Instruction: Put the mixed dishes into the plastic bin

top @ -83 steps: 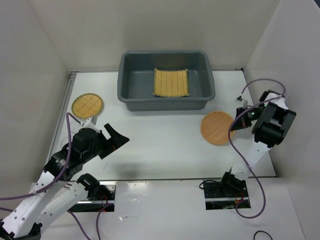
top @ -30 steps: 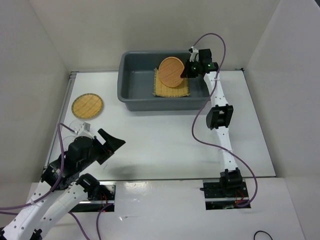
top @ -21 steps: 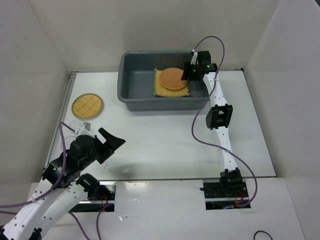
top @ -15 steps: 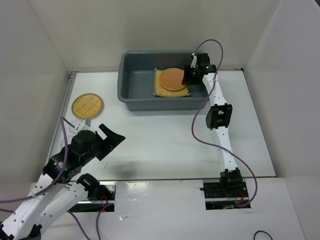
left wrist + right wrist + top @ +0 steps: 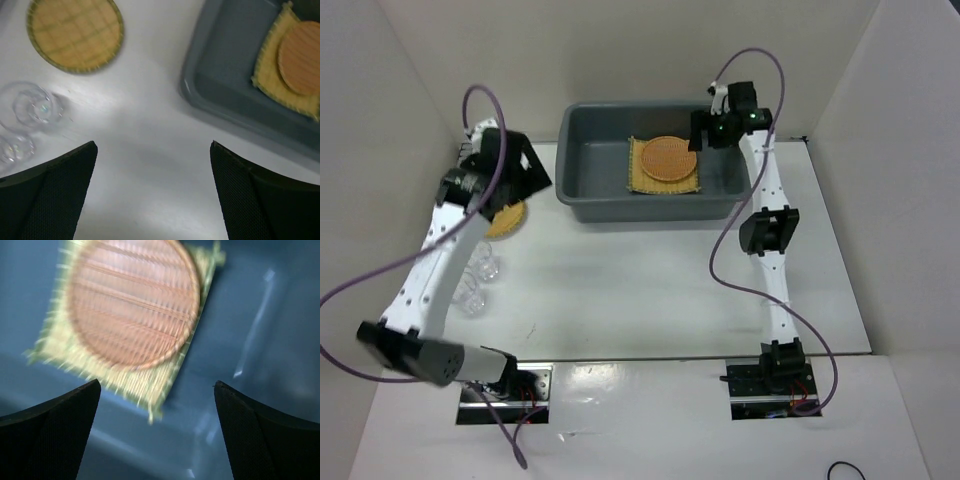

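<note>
While the white desk [image 5: 640, 290] carries what is left of the job, the dark grey plastic bin [image 5: 650, 208] at its far side already holds two pieces. A square yellow woven mat [image 5: 640, 183] lies flat on the bin floor, and the orange-brown woven disc [image 5: 668, 158] rests on top of it, inside the mat's edges.

The right hand [image 5: 157, 385] hangs over the bin's right end, just above the disc, fingers spread wide and holding nothing. The left hand [image 5: 152, 150] hovers over the desk left of the bin, likewise spread and empty.

Outside the bin, near the desk's left edge, sits the yellow-tan woven disc [image 5: 75, 34], partly hidden by the left arm in the overhead view. Just nearer the arm bases stand at least two small clear glass cups [image 5: 32, 106], close together.

By this reckoning the task is roughly half done: mat and one disc are in, one disc and the cups are yet to go, all of them on the left arm's side.
</note>
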